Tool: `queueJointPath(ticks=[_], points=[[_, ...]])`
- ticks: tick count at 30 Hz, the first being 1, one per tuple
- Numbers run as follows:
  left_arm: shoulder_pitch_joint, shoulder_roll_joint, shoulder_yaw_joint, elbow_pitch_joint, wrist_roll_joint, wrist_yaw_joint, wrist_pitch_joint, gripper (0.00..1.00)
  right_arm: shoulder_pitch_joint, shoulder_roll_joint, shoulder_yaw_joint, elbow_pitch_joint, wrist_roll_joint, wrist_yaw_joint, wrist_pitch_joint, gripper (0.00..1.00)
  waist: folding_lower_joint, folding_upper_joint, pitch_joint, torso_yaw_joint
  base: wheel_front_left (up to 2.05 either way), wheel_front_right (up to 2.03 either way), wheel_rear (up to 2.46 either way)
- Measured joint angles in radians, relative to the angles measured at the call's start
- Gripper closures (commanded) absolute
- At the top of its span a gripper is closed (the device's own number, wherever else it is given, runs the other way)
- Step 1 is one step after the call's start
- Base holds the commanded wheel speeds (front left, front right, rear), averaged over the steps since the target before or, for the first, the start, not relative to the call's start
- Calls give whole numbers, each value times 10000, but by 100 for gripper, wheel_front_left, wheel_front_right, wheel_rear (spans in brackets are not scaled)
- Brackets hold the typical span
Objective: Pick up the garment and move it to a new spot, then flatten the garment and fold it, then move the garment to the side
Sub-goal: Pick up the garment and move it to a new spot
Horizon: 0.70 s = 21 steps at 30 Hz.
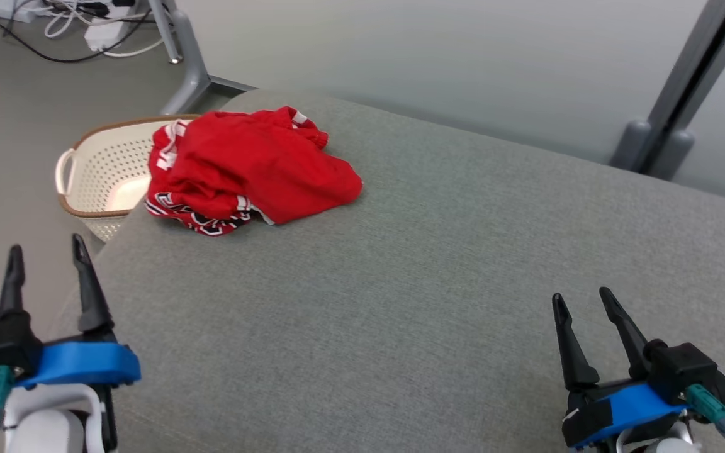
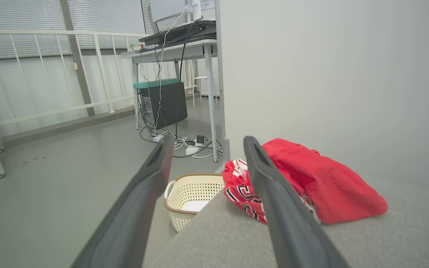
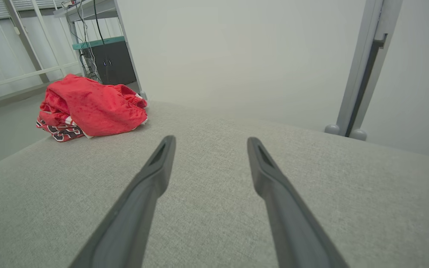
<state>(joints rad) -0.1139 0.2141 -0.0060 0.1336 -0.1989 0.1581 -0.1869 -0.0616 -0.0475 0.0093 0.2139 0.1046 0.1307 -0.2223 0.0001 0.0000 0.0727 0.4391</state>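
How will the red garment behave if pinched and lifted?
Probably floppy: the red garment lies crumpled in soft folds, so the rest would likely hang. It looks thin, so probably light. It sits at the grey surface edge near the basket; a push might slide it off.

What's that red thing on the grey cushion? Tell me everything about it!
It's a red garment, soft-looking cloth with white stripes and a black, white and red patterned trim. It is crumpled in a heap, not flat or folded. It lies on the grey cushion, at its far left corner, near the edge beside a basket. Nothing grips it.
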Motion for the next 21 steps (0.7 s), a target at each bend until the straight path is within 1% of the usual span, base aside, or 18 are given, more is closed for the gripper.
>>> queueJointPath(ticks=[6, 11, 14, 17, 21], points=[[-1356, 654, 552, 40, -282, -94, 167, 0, -402, -4, -125, -468, -449, 0, 270, 0, -1, 0, 716, -941, 0, 0, 0], [-2659, 1114, 945, 443, -650, -263, 238, 0, -611, -2, -382, -1170, -857, 0, 535, 0, -1, 0, 1553, -1740, 0, 0, 0], [-3453, 1442, 1200, 842, -844, -362, 265, 0, -664, -4, -499, -1733, -1057, 2, 704, 0, 1, 0, 2130, -2154, 0, 0, 0], [-4221, 1753, 1365, 1383, -1083, -562, 301, 0, -825, -15, -640, -2255, -1266, 0, 884, 0, 1, 0, 2692, -2508, 0, 0, 0], [-4954, 2313, 1651, 2115, -1337, -744, 489, 0, -887, -136, -740, -2886, -1386, 2, 1080, 0, 2, 0, 3381, -2943, 0, 0, 0]])
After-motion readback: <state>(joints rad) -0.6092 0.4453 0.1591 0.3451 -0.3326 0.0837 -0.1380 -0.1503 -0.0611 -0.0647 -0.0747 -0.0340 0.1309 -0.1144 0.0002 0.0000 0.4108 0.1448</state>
